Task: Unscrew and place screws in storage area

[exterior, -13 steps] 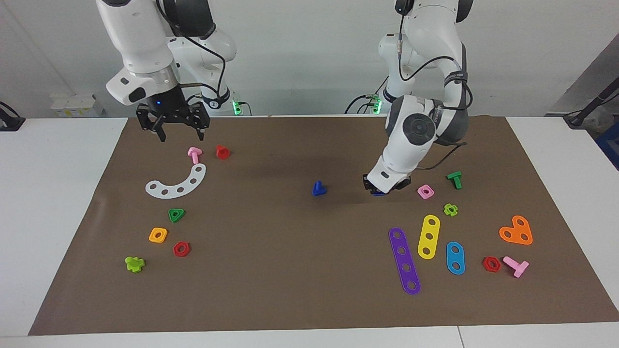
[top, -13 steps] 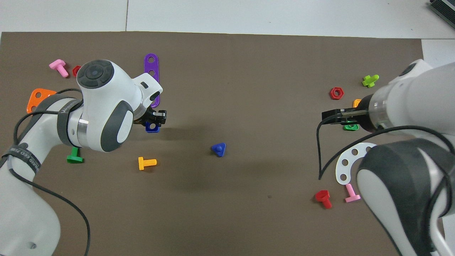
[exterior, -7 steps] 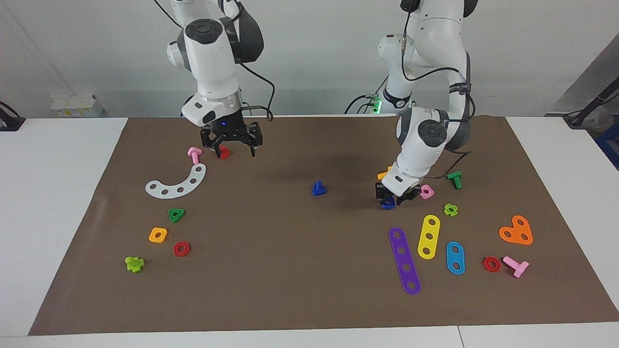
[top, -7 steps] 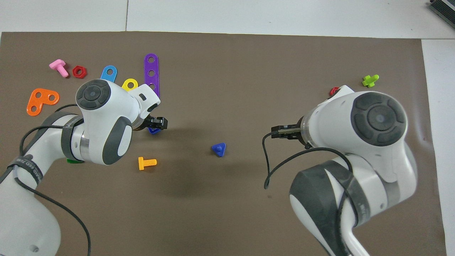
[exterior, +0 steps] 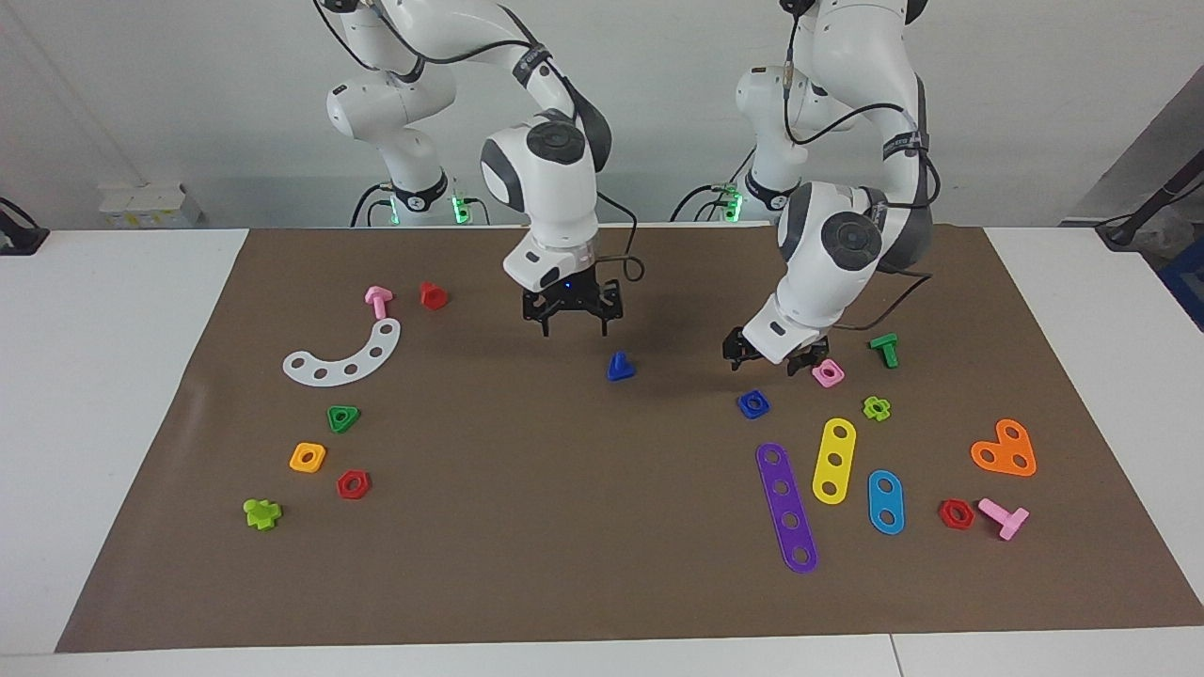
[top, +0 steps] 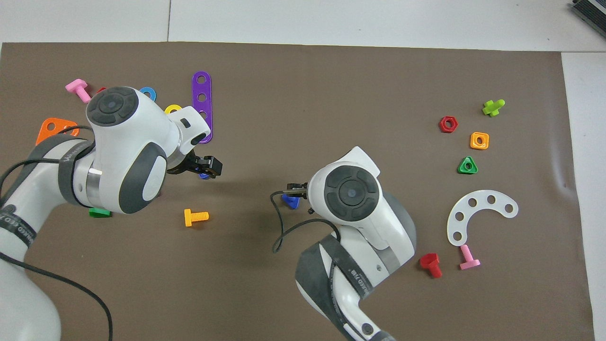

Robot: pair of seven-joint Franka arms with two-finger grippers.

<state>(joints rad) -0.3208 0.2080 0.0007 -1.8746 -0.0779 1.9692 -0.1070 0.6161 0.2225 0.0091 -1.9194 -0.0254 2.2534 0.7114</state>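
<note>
A blue screw (exterior: 619,367) with a triangular head stands alone on the brown mat (exterior: 527,564) near the middle; the overhead view shows only part of the blue screw (top: 291,203) under the right arm. My right gripper (exterior: 574,329) hangs open over the mat right beside it, touching nothing. My left gripper (exterior: 769,365) is open and raised over the mat just above a blue square nut (exterior: 752,404) that lies free. No marked storage area shows on the mat.
At the left arm's end lie a pink nut (exterior: 828,373), green screw (exterior: 884,350), orange screw (top: 195,217), purple strip (exterior: 786,508), yellow strip (exterior: 833,461) and orange plate (exterior: 1005,448). At the right arm's end lie a white arc (exterior: 343,355), red screw (exterior: 433,295) and several nuts.
The left gripper opened, left the blue nut on the mat and rose. The right arm swung from its end of the table to the middle, beside the blue screw.
</note>
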